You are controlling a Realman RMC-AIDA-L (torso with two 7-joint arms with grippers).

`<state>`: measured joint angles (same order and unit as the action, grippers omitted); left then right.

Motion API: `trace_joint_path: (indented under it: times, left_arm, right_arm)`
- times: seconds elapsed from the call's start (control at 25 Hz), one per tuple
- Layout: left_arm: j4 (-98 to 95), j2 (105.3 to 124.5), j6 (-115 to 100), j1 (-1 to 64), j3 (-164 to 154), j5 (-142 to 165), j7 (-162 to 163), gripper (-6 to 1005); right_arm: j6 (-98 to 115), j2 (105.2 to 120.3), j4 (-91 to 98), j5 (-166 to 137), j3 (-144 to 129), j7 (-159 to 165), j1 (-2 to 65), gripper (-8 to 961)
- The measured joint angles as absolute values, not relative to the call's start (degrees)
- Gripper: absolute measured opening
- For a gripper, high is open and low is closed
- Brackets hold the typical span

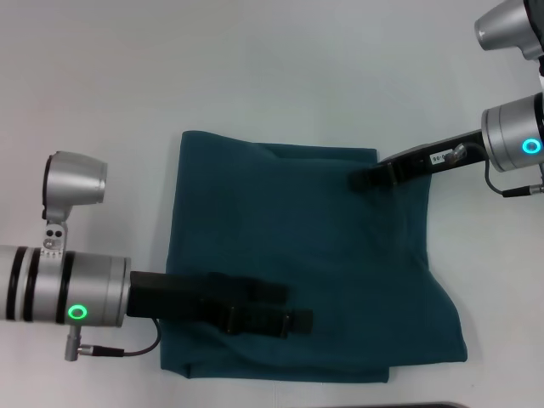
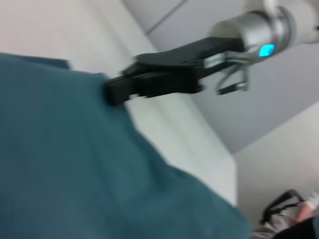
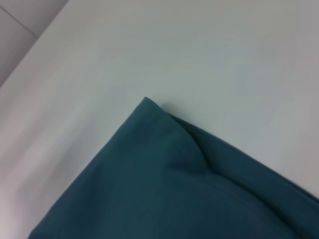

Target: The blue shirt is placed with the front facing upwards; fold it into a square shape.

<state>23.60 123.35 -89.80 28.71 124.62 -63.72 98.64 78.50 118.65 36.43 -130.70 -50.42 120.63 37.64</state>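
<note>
head: looks steeply down on table [image 1: 255, 59] from above | left wrist: low, close over blue shirt [image 2: 75, 164], facing right gripper [image 2: 112, 92] | right wrist: close above shirt's corner | shared: shirt

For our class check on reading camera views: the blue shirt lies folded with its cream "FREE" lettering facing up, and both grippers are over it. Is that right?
Not quite. The head view shows the folded blue shirt with only plain teal fabric on top; no lettering is visible. The rest holds: the left gripper and the right gripper are both over it.
</note>
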Motion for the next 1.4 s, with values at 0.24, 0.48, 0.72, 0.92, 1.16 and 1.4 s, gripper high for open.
trace_joint_path:
  times: [0.24, 0.48, 0.72, 0.92, 1.16, 1.4]
  left_arm:
    - [26.64, 123.12, -98.91, 28.55, 128.67, -64.28, 98.17, 860]
    - [27.58, 122.88, -103.81, 28.41, 133.76, -64.32, 96.95, 850]
    - [29.34, 122.67, -106.7, 28.4, 140.02, -64.34, 96.74, 839]
    - [31.22, 122.41, -109.65, 28.25, 147.95, -64.37, 96.62, 839]
    - [31.33, 121.56, -110.57, 28.04, 152.46, -64.44, 96.46, 848]
    - [31.27, 121.18, -110.98, 27.77, 153.05, -64.97, 96.42, 864]
  right_arm:
    - [78.05, 118.73, 36.26, -132.18, -50.45, 121.59, 37.82, 12]
    - [76.89, 118.74, 35.75, -133.19, -50.26, 122.1, 37.77, 13]
    - [80.63, 118.24, 38.35, -125.47, -49.45, 116.93, 36.05, 13]
    - [84.55, 117.27, 41.33, -120.85, -48.43, 114.56, 34.13, 13]
    - [87.55, 116.91, 43.13, -120.57, -44.73, 113.46, 32.05, 13]
    - [90.68, 115.41, 42.88, -120.54, -41.13, 113.08, 30.42, 73]
